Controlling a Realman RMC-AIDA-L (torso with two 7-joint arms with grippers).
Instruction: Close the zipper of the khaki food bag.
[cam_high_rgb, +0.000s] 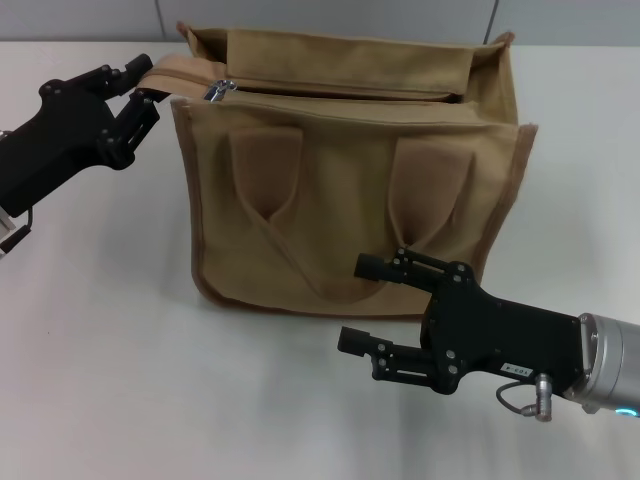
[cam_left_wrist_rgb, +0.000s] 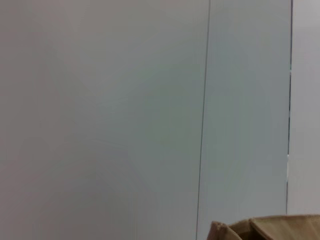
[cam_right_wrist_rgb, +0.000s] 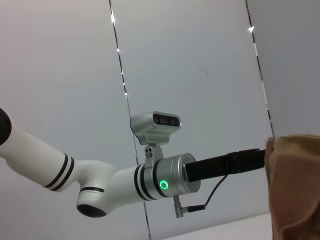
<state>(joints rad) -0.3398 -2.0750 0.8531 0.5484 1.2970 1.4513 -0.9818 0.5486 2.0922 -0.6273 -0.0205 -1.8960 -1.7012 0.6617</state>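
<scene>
The khaki food bag (cam_high_rgb: 350, 190) stands upright on the white table, its two handles hanging down its front. The zipper (cam_high_rgb: 340, 95) runs along the top, with the silver pull tab (cam_high_rgb: 219, 90) at the bag's left end; the top gapes open to the right of it. My left gripper (cam_high_rgb: 143, 88) is at the bag's top left corner, closing on the tan fabric tab (cam_high_rgb: 175, 72) at the zipper's end. My right gripper (cam_high_rgb: 366, 304) is open and empty, low in front of the bag's right handle. The bag also shows in the left wrist view (cam_left_wrist_rgb: 270, 227) and the right wrist view (cam_right_wrist_rgb: 295, 190).
The white table (cam_high_rgb: 120, 380) stretches in front and to the left of the bag. A grey panelled wall (cam_high_rgb: 330, 15) stands close behind it. The right wrist view shows my left arm (cam_right_wrist_rgb: 165, 180) reaching to the bag.
</scene>
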